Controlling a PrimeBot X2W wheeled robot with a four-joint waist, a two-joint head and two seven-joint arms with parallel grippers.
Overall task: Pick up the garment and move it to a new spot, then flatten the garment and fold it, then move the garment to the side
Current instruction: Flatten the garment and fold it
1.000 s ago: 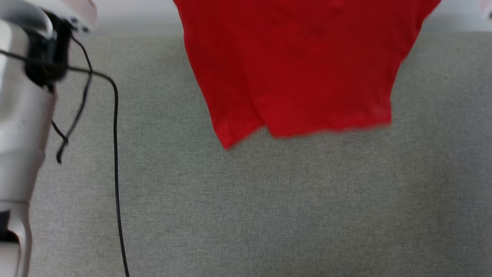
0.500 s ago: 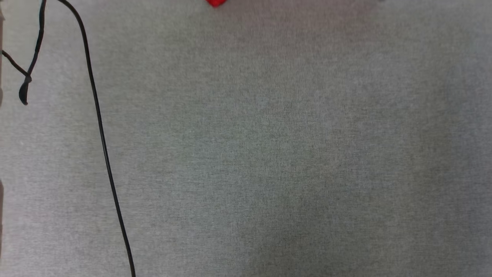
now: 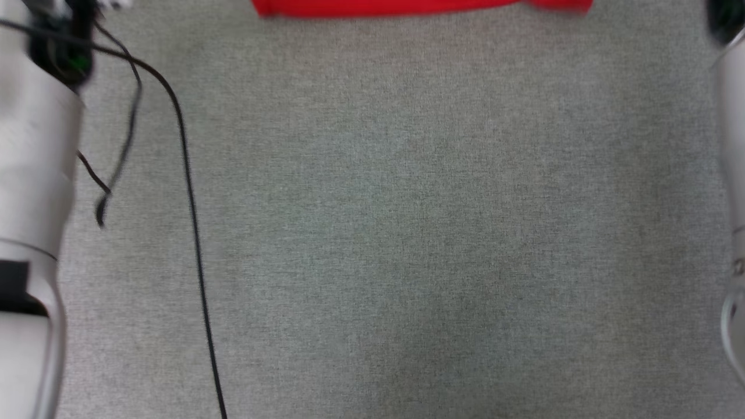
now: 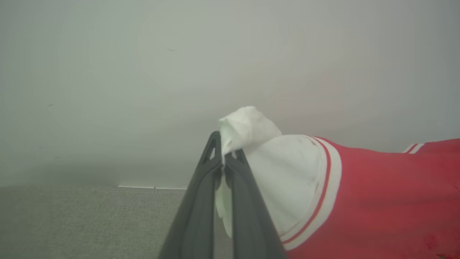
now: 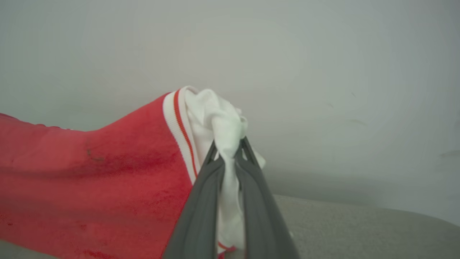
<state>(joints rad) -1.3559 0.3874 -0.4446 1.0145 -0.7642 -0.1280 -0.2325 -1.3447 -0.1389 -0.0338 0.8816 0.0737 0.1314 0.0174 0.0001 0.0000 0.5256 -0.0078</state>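
Your left gripper point(image 4: 223, 160) and right gripper point(image 5: 228, 149) each pinch a white sleeve point(image 4: 284, 180), so the garment point(image 3: 396, 7) hangs spread wide, apparently ready to lay flat on the desk point(image 3: 407, 233).

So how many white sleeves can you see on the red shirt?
2. One white sleeve is pinched in the left end effector; the other sleeve is pinched in the right end effector. None seems hidden.

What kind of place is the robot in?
Probably a plain test room: a wide grey cloth-covered surface, a bare pale wall behind it, and a loose black cable.
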